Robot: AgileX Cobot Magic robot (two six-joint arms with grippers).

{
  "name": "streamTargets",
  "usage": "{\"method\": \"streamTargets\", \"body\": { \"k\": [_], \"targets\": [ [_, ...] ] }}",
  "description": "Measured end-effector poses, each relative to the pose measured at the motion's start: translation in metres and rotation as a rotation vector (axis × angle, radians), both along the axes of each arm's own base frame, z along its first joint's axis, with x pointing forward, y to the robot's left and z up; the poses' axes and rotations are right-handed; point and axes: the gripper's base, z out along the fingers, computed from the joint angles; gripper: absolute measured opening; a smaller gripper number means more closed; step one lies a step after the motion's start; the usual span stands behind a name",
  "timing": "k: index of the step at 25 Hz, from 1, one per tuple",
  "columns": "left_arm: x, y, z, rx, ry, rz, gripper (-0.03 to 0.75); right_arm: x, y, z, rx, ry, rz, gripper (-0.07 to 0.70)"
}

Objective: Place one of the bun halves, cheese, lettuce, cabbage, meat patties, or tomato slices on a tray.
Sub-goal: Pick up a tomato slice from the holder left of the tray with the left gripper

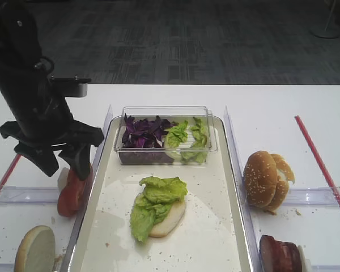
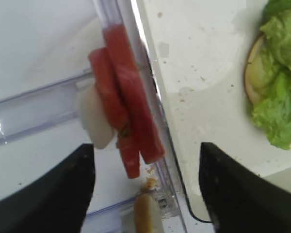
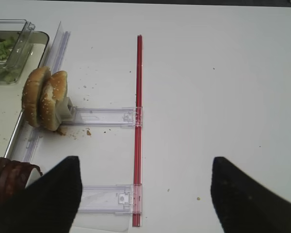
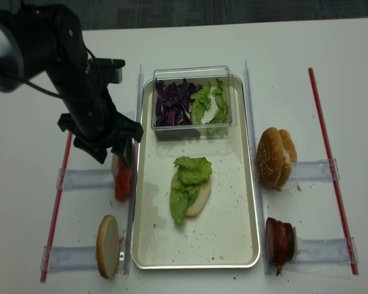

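Left gripper [image 2: 145,189] with jaws spread wide, poised above the tomato slices [image 2: 123,116], which stand on edge between the fingers, just outside the tray [image 2: 194,97] rim

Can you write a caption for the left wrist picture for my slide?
Open left end effector hovers over upright tomato slices beside the tray.

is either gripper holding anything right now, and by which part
Nothing is held. The left gripper hangs open above the tomato slices; the right gripper is open over bare table.
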Motion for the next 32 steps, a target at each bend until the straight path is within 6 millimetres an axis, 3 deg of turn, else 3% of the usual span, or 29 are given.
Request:
{"method": "streamTargets", "body": {
  "k": [9,21,32],
  "targets": [
    [-0.010,-0.028,0.000,0.001,-0.003,-0.042,0.419,0.000,0.000,0.000,0.000,0.000,0.000,0.571],
    [-0.008,-0.030,-0.001,-0.003,-0.024,-0.014,0.419,0.000,0.000,0.000,0.000,0.000,0.000,0.571],
    [-0.001,-0.031,-0.021,0.028,0.008,-0.020,0.391,0.000,0.000,0.000,0.000,0.000,0.000,0.571]
  ]
}}
